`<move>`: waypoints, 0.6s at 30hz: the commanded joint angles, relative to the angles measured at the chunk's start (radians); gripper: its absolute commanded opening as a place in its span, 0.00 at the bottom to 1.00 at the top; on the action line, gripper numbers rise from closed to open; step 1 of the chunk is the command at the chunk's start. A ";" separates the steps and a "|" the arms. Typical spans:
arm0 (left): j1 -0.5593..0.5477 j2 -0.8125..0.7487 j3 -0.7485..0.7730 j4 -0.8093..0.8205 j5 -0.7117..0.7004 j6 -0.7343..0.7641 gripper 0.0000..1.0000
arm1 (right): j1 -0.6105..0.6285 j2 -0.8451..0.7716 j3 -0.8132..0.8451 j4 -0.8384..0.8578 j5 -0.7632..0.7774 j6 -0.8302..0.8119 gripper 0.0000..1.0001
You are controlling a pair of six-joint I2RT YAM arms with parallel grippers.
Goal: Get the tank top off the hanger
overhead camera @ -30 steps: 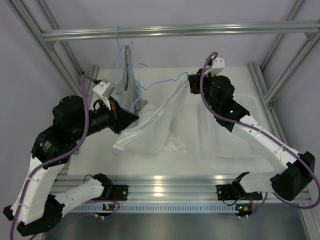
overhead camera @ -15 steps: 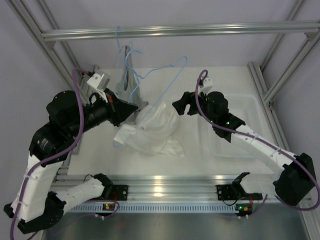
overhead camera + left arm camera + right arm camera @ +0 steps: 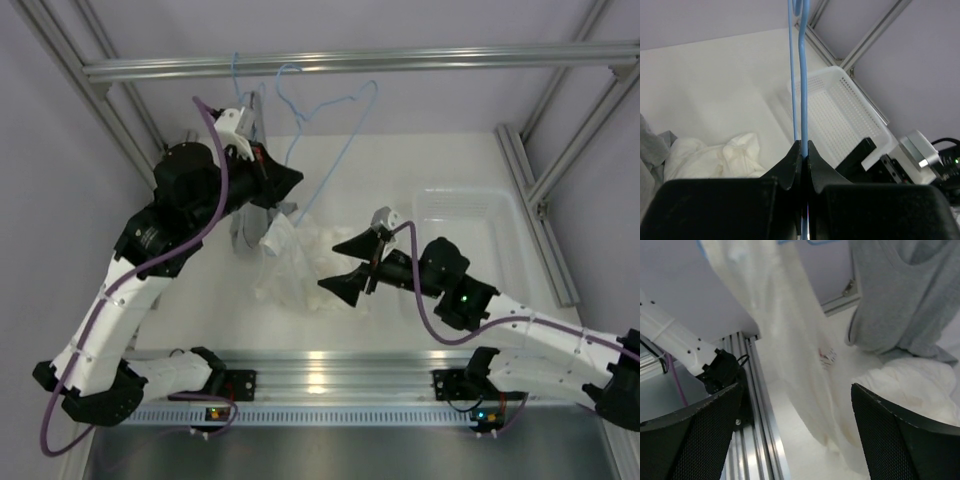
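Heaped on the table (image 3: 400,165), left of its middle and nearer the near edge than the far one: some other cream-white cloth, crumpled. The white tank top hanging in front of it, from the hanger in the left gripper (image 3: 804,147). From the right wrist, a long pale drape rising past the top of the picture, with a bit of blue wire showing there.

Pinched between that gripper's pressed-together fingers, the hanger (image 3: 803,90) — thin light-blue wire, lifted clear of the table and tilted over its far-left part.

Just right of the heap, well above the table, the right gripper (image 3: 335,266), fingers spread wide and pointing at the cloth, clasping nothing.

Behind the heap, toward the far-left corner, a grey tank top (image 3: 900,290) hanging on a second hanger (image 3: 237,75), hooked on the rail (image 3: 400,62) above the far edge. Its lower hem touching the white fabric.

Against the table's right edge, a white perforated basket (image 3: 465,200) — well apart from the cloth.
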 commanded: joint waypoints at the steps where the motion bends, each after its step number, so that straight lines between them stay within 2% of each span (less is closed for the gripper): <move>1: -0.004 -0.014 0.006 0.147 0.012 -0.038 0.00 | 0.094 0.047 0.114 0.097 0.091 -0.185 0.89; 3: -0.004 -0.016 0.000 0.160 0.023 -0.039 0.00 | 0.099 0.087 0.166 0.099 0.091 -0.198 0.89; 6: -0.009 -0.033 -0.061 0.264 0.076 -0.001 0.00 | 0.112 0.158 0.222 0.122 0.015 -0.205 0.88; 11: -0.018 -0.002 -0.080 0.362 0.080 0.093 0.00 | 0.140 0.233 0.298 0.097 0.054 -0.233 0.82; 12: -0.020 -0.002 -0.094 0.379 0.090 0.125 0.00 | 0.140 0.233 0.293 0.105 0.068 -0.239 0.69; 13: -0.020 -0.004 -0.106 0.402 0.109 0.137 0.00 | 0.140 0.233 0.292 0.123 0.097 -0.244 0.62; 14: -0.021 -0.010 -0.118 0.423 0.136 0.143 0.00 | 0.140 0.235 0.289 0.129 0.114 -0.245 0.45; 18: -0.020 -0.033 -0.177 0.509 0.085 0.137 0.00 | 0.143 0.240 0.290 0.112 0.053 -0.256 0.09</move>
